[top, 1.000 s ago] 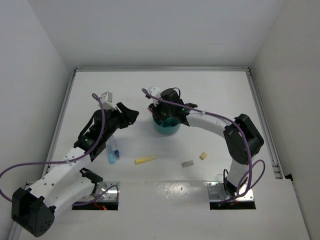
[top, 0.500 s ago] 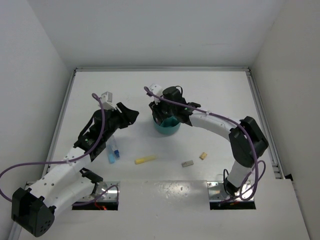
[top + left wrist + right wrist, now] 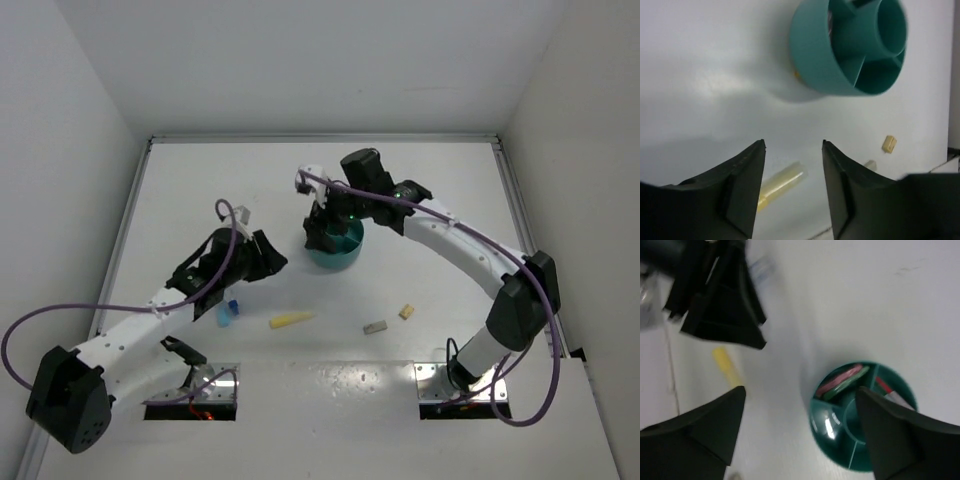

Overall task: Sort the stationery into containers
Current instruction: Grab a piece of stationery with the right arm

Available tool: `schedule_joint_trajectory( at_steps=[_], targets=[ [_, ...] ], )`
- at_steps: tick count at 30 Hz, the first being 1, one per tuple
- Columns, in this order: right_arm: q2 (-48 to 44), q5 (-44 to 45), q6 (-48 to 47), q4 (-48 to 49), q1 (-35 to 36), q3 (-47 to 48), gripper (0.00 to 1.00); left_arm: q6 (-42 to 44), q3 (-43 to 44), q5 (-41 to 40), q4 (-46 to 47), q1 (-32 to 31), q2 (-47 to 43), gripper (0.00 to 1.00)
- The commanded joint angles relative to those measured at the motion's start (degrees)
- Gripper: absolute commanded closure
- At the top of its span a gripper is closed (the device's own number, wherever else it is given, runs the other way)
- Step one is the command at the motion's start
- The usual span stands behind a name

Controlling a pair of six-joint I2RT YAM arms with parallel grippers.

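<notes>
The round teal organiser [image 3: 340, 252] [image 3: 850, 47] [image 3: 865, 427] stands mid-table. A pink pen [image 3: 839, 380] and a green pen [image 3: 852, 380] lie in one ring compartment, and a red-and-white item [image 3: 887, 389] in the one beside it. My right gripper [image 3: 325, 228] [image 3: 800, 392] hangs above the organiser's left edge, open and empty. A yellow marker [image 3: 290, 320] [image 3: 780, 184] [image 3: 727, 367] lies on the table. My left gripper [image 3: 270, 258] [image 3: 793, 146] hovers open just beyond that marker, holding nothing. A blue marker [image 3: 228, 313] lies partly under the left arm.
A grey block [image 3: 375, 327] [image 3: 870, 164] and a tan block [image 3: 406, 311] [image 3: 888, 144] lie right of the yellow marker. White walls close off the table at the back and both sides. The arm bases sit at the near edge.
My right gripper has opened wide and lifted up and back from the organiser. My left gripper has swung right and nearer, toward the yellow marker.
</notes>
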Motion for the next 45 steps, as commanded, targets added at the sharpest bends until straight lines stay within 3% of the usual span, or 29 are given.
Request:
schedule_joint_trajectory(
  at_steps=[1,3,5,8,9,10,11,12,13,14,15,16,19,26,29,39,45],
  targets=[
    [-1.12,-13.13,-25.28,-25.34,1.33,0.72,0.03,0.66,1.34,0.84,-7.71,-3.61,1.77,0.44],
    [-4.79,-11.82,-32.09,-23.49,1.86,-7.42,0.0,0.66,2.65,-3.97,-9.83,-3.62,0.73,0.39],
    [-6.74,-7.7,-32.11,-13.14,2.47,-16.28,0.0,-2.92,4.57,-9.95,-14.82,-3.62,-4.0,0.32],
    [-3.25,-3.91,-32.11,-9.68,6.6,-17.14,0.0,-9.44,8.35,-22.35,-23.1,-1.68,-11.03,0.29],
    [-1.24,-2.43,-31.59,-10.46,9.22,-15.82,0.04,-10.67,9.16,-27.68,-24.94,-1.16,-12.54,0.4],
    [2.87,-1.54,-31.59,-11.69,10.81,-13.11,0.16,-11.73,9.86,-30.0,-26.62,-1.15,-13.95,0.53],
    [4.83,-0.4,-30.98,-11.7,12.22,-11.78,0.23,-13.48,10.56,-32.02,-29.77,-1.15,-15.18,0.72],
    [6.68,1.61,-30.27,-11.7,15.11,-10.55,0.33,-13.49,11.7,-35.18,-31.1,-1.15,-17.19,0.82],
    [10.7,2.15,-30.27,-13.35,16.27,-7.58,0.51,-13.5,12.5,-35.91,-32.33,-1.15,-18.0,0.87],
    [12.39,2.16,-30.27,-13.37,17.24,-6.15,0.58,-13.5,12.5,-36.52,-33.13,-1.15,-18.7,0.87],
    [13.89,2.16,-29.74,-13.98,18.9,-4.92,0.62,-13.5,13.11,-37.75,-33.92,-1.15,-19.23,0.86],
    [15.12,2.16,-29.74,-13.98,19.61,-3.52,0.65,-13.5,13.12,-38.45,-34.54,-1.15,-20.11,0.62],
    [17.85,3.3,-28.34,-10.48,21.46,-3.5,0.59,-13.5,13.73,-41.71,-37.26,-1.15,-21.86,0.23],
    [21.54,4.53,-25.35,-7.92,23.4,-1.39,0.43,-14.63,15.76,-48.39,-41.05,-1.15,-26.7,0.2],
    [23.12,7.42,-22.98,-5.21,24.62,-0.78,0.41,-15.86,16.37,-50.24,-42.63,-1.15,-28.54,0.2],
    [29.37,9.37,-18.93,-5.37,25.16,5.81,0.42,-15.87,16.37,-50.94,-43.77,-1.15,-30.22,0.2],
    [32.54,9.98,-19.63,-11.86,25.16,9.5,0.56,-15.87,16.37,-50.42,-43.77,-1.15,-30.75,0.2]
  ],
)
